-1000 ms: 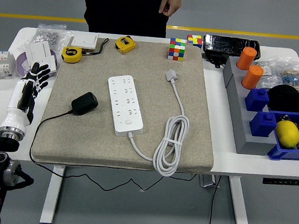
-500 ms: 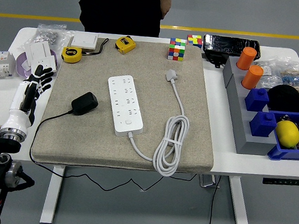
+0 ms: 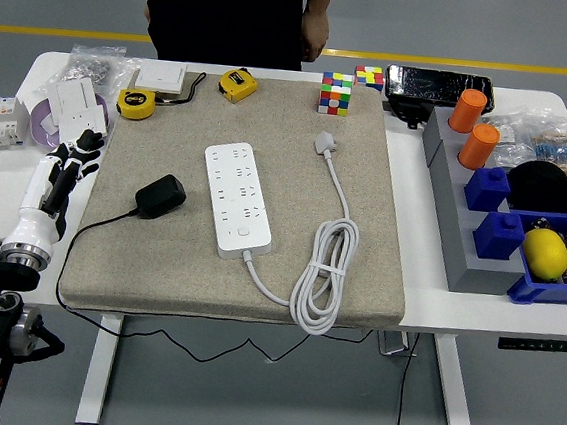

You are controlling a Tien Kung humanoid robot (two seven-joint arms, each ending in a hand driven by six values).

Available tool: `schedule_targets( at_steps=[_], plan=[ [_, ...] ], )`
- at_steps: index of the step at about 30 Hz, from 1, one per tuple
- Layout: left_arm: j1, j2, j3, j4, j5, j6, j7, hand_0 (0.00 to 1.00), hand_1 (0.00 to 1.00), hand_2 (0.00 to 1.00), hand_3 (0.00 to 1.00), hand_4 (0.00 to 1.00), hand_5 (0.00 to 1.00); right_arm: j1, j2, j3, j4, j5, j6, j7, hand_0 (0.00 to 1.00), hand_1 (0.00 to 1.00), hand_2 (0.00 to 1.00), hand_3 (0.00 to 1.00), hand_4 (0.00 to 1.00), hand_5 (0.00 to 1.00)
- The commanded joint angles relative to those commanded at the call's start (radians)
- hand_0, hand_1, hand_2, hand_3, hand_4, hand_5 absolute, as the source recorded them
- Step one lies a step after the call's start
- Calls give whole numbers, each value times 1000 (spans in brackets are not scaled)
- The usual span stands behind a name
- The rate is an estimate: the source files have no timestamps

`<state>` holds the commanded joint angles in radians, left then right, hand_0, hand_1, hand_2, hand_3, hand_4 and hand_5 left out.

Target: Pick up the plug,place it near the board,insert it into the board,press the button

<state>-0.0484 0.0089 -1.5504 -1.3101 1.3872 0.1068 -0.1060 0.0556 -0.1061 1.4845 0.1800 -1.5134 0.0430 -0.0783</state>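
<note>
Plug (image 3: pixel 160 197), a black adapter with a thin black lead, lies on the beige mat (image 3: pixel 382 232) just left of the white power board (image 3: pixel 236 200), apart from it, no socket occupied. The left hand (image 3: pixel 64 169) hovers at the mat's left edge, fingers loosely spread, holding nothing. Judged stage: approach to pickup; grasping calls for a rightward reach and fingers closing across the plug body.

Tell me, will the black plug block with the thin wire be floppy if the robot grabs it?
The boxy black plug block looks rigid and probably won't roll. Its thin black cord curves loosely off the mat, so it'll likely trail and tug a little.
</note>
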Motion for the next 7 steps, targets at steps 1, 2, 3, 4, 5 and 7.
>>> schedule_targets(
  at_steps=[1, 2, 3, 4, 5, 7],
  plan=[
    [0, 1, 0, -1, 1, 0, 1, 800, 835, 784, 759, 984, 860, -1, 0, -1, 0, 1, 0, 1, 866, 779, 760, 794, 998, 993],
    [-2, 2, -1, -1, 2, -1, 2, 800, 835, 784, 759, 984, 860, -3, 0, -5, 0, 4, 0, 2, 866, 779, 760, 794, 998, 993],
    [-2, 3, -2, -1, 2, -1, 3, 800, 835, 784, 759, 984, 860, -4, 0, -9, 0, 7, 0, 3, 866, 779, 760, 794, 998, 993],
    [-3, 4, -1, -2, 2, -1, 3, 800, 835, 784, 759, 984, 860, -5, 0, -11, 0, 8, 1, 3, 866, 779, 760, 794, 998, 993],
    [-3, 4, -1, -3, 3, -1, 3, 800, 835, 784, 759, 984, 860, -6, 0, -12, 0, 8, 1, 2, 866, 779, 760, 794, 998, 993],
    [-3, 4, 0, -2, 3, 0, 3, 800, 835, 784, 759, 984, 860, -10, -1, -10, 0, 6, 1, 1, 866, 779, 760, 794, 998, 993]
  ],
)
